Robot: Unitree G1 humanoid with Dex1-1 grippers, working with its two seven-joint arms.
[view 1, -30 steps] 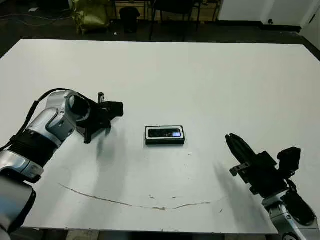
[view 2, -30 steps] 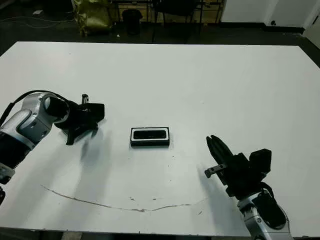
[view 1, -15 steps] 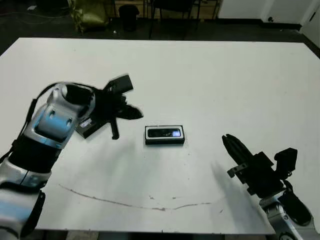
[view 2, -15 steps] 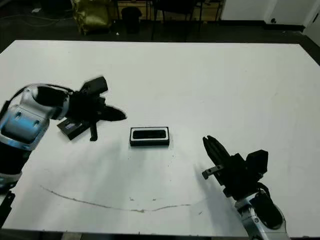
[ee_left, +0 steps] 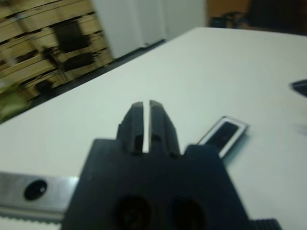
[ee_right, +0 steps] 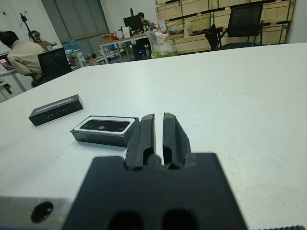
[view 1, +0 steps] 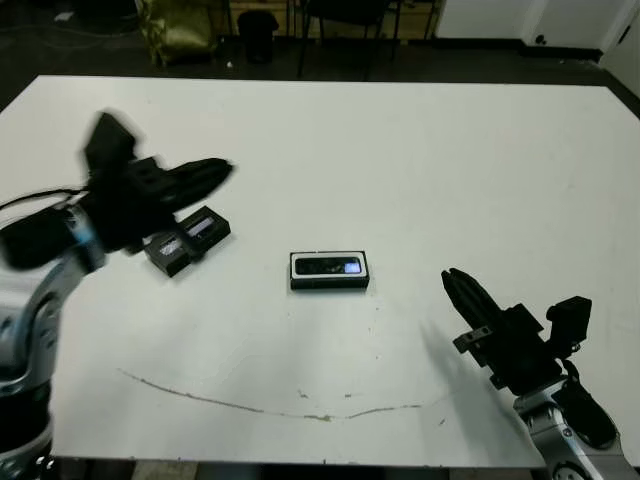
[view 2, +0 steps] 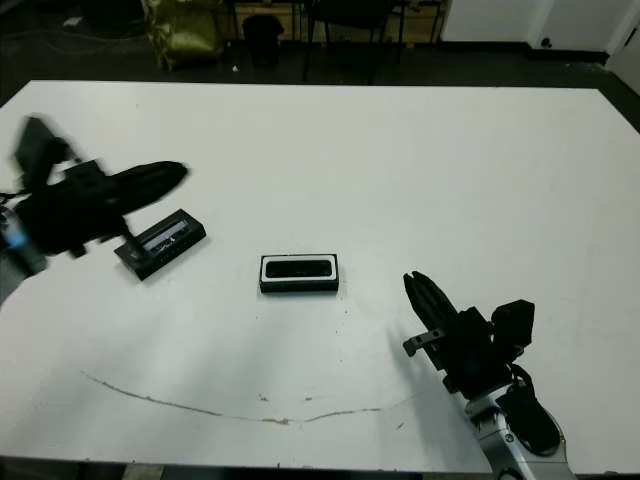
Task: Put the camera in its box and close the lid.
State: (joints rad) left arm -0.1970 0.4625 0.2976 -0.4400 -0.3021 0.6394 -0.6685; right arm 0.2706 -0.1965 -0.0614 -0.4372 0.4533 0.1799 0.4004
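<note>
The box [view 1: 330, 271], a small black tray with white lining, lies at mid-table with the slim glossy camera [view 1: 331, 266] lying inside it. The lid [view 1: 188, 240], a flat black panel with a pale stripe, rests on the table to the left of the box, apart from it. My left gripper [view 1: 222, 168] hovers blurred above and just behind the lid, shut on nothing. My right gripper [view 1: 452, 280] is low at the front right, shut and empty, pointing toward the box. In the right wrist view the box [ee_right: 103, 129] and lid [ee_right: 56, 109] lie beyond the fingers [ee_right: 147, 125].
A thin brown scuff line [view 1: 260, 405] crosses the white table [view 1: 420, 150] near its front edge. Chairs and a yellow-green bag [view 1: 180, 30] stand beyond the far edge. A seated person [ee_right: 19, 52] shows far off in the right wrist view.
My left arm has lifted and swung back to the left, off the lid, which now lies uncovered on the table. The box, camera and right gripper have barely moved.
</note>
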